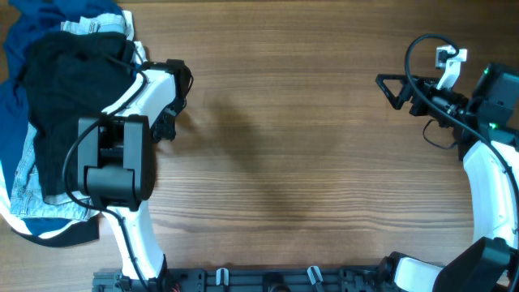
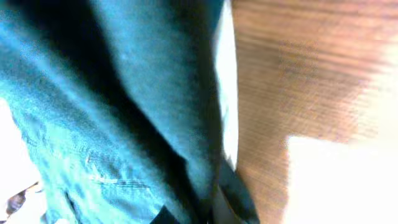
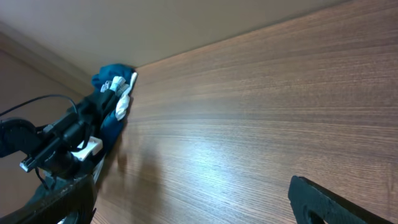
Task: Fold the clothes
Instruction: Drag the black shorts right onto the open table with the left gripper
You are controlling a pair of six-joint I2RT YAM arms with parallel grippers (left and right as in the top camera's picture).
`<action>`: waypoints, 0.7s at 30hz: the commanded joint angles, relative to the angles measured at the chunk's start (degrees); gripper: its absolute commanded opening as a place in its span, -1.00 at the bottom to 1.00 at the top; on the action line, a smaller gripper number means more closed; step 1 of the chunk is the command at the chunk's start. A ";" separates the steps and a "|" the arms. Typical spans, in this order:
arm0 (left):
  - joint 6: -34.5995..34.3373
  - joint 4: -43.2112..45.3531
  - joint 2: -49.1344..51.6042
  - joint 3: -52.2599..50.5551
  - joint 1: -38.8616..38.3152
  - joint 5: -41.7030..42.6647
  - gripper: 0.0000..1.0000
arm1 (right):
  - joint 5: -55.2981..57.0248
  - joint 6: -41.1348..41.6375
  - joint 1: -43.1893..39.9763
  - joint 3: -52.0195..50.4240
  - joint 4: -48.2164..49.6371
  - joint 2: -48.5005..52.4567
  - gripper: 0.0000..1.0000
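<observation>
The black shorts (image 1: pixel 73 97) lie crumpled on top of a pile of clothes at the table's left edge. My left gripper (image 1: pixel 166 126) hangs at the pile's right edge, just beside the shorts. In the left wrist view dark fabric (image 2: pixel 155 81) fills the left and middle of the frame, blurred and very close, and runs down to the jaws. The jaws are too blurred to read. My right gripper (image 1: pixel 392 85) is at the far right, open and empty above bare wood. Both of its fingers (image 3: pixel 323 205) show in the right wrist view.
Light-blue denim jeans (image 1: pixel 28 174) lie under the shorts and also show in the left wrist view (image 2: pixel 81 168). A dark blue garment (image 1: pixel 20 36) sits at the back left corner. The wooden table (image 1: pixel 308 162) stretches between the two arms.
</observation>
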 commanded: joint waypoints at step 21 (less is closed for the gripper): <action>1.99 19.61 6.25 32.41 -31.67 29.51 -0.76 | -5.66 2.21 -11.50 1.03 0.74 0.02 1.00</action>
